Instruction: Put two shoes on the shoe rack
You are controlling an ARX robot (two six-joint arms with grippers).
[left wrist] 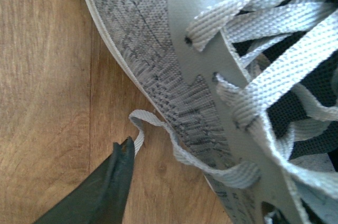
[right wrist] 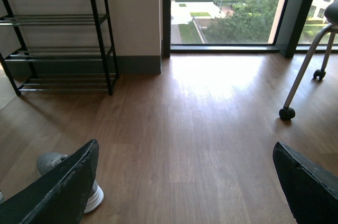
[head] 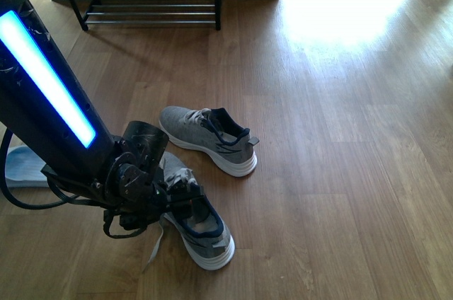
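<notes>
Two grey knit shoes with white soles lie on the wood floor. The far shoe rests on its sole, apart from the arms. My left gripper is open and low over the laces of the near shoe, jaws either side of its side wall. Up close, the near shoe fills the left wrist view, one dark finger on the floor beside its sole by a loose lace end. My right gripper is open over bare floor, a shoe behind one finger. The shoe rack stands at the back left.
The shoe rack stands against the wall beside a large window. A chair leg with casters stands off to one side in the right wrist view. A pale blue object lies on the floor behind my left arm.
</notes>
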